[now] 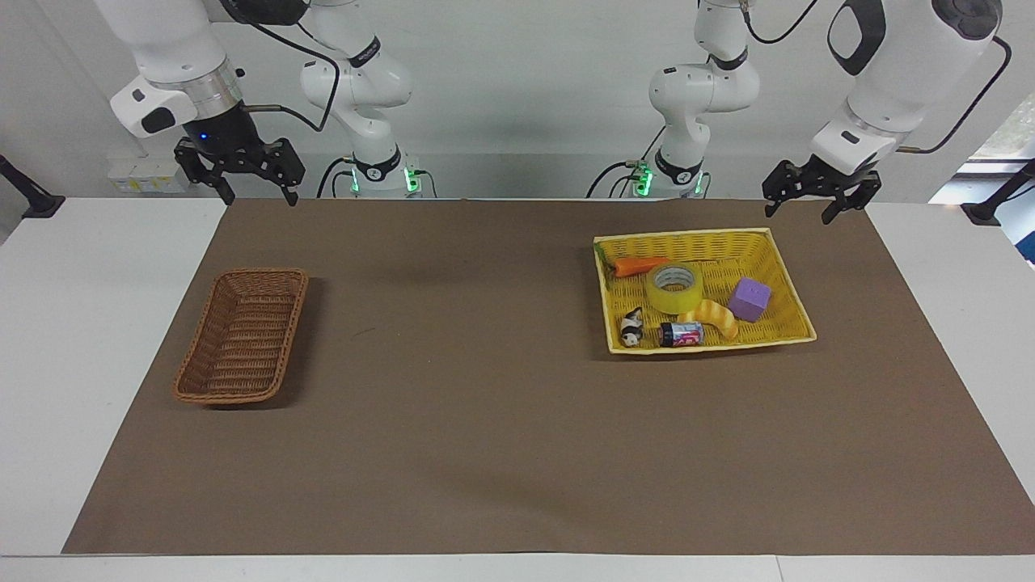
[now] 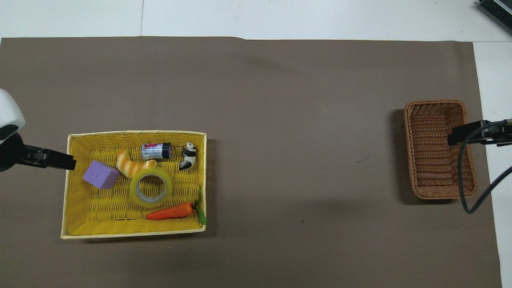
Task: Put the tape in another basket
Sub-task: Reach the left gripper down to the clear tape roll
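The tape (image 1: 673, 288), a yellow translucent roll with a grey-white core, lies flat in the yellow tray basket (image 1: 683, 234); it also shows in the overhead view (image 2: 151, 191). The brown wicker basket (image 1: 263, 273) stands empty toward the right arm's end of the table, also seen from overhead (image 2: 436, 102). My left gripper (image 1: 798, 214) is open and empty, raised over the yellow basket's rim (image 2: 136, 133) at the left arm's end, apart from the tape. My right gripper (image 1: 260, 196) is open and empty; it waits raised, and from above (image 2: 468, 136) it overlaps the brown basket's edge.
In the yellow basket with the tape lie a toy carrot (image 1: 639, 265), a purple cube (image 1: 749, 299), a curved yellow-orange striped toy (image 1: 716, 314), a small can (image 1: 681, 333) and a panda figure (image 1: 631, 326). A brown mat (image 1: 485, 404) covers the table.
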